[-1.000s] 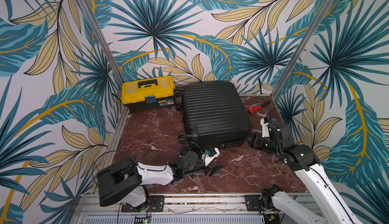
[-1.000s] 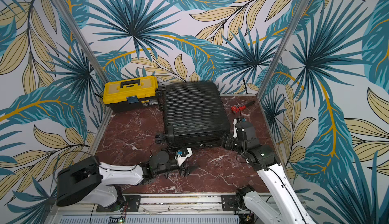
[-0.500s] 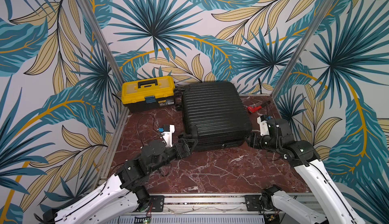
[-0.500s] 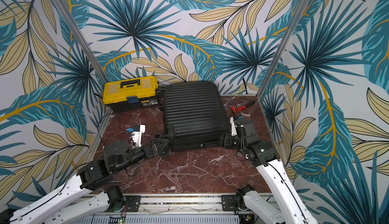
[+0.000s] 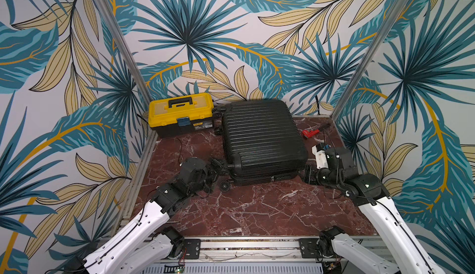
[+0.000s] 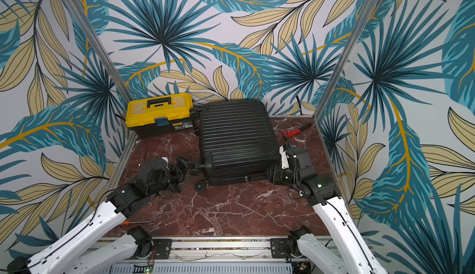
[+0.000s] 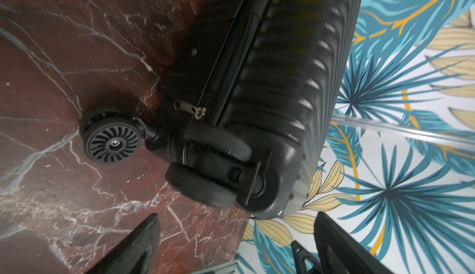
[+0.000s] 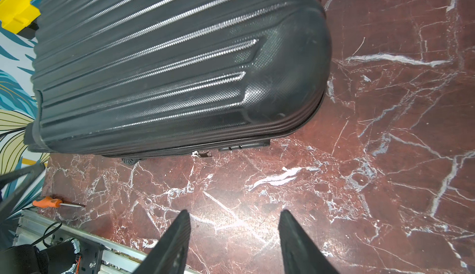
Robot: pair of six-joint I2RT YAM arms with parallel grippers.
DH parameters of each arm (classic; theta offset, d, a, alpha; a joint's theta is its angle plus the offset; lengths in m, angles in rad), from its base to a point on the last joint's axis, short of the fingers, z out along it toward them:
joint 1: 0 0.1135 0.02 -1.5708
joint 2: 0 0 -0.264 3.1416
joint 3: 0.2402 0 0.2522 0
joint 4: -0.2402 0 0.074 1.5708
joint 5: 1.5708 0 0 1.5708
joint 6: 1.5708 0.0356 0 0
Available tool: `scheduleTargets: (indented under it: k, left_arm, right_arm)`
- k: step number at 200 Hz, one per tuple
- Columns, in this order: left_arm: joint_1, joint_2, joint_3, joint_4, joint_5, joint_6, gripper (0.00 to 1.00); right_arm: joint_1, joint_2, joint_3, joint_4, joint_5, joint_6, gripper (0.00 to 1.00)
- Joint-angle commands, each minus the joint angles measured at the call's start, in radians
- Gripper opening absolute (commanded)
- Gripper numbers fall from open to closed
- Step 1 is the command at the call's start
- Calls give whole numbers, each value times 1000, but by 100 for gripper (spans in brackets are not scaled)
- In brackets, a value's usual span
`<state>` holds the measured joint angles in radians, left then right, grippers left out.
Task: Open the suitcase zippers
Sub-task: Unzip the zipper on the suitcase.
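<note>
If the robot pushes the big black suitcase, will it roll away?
Probably not: the suitcase lies flat on the marble table, its wheel sticking out the end, so it would likely slide. Its ribbed shell looks hard, so it should stay stiff. It is far bigger than the toolbox, so maybe heavy.

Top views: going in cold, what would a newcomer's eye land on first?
The black ribbed suitcase lying flat on the red marble table, set against loud palm-leaf wallpaper. Next, the yellow toolbox beside it, in the back corner on the robot's left. Then the left gripper and right gripper, both open and empty, flanking the suitcase's near corners.
</note>
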<state>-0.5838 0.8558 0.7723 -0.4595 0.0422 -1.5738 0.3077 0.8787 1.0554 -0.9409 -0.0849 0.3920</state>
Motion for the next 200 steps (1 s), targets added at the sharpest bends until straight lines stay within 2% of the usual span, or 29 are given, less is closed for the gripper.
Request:
scheduleTargets:
  k: [1, 71, 120, 141, 177, 200]
  left_arm:
    - [43, 35, -12, 71, 47, -21, 93]
    - [55, 111, -17, 156, 58, -50, 90]
    - [91, 139, -24, 206, 35, -72, 78]
    - [92, 164, -20, 232, 51, -80, 71]
    - [94, 172, -28, 256, 57, -82, 57]
    - [94, 164, -39, 260, 42, -87, 53]
  right_arm:
    - [2, -12, -23, -7, -18, 0, 57]
    - [2, -5, -23, -8, -44, -3, 56]
    - [22, -29, -58, -4, -107, -9, 52]
    - [80, -57, -93, 2, -98, -20, 51]
    - [252, -120, -179, 75, 44, -8, 51]
    - [348, -154, -287, 220, 94, 55, 51]
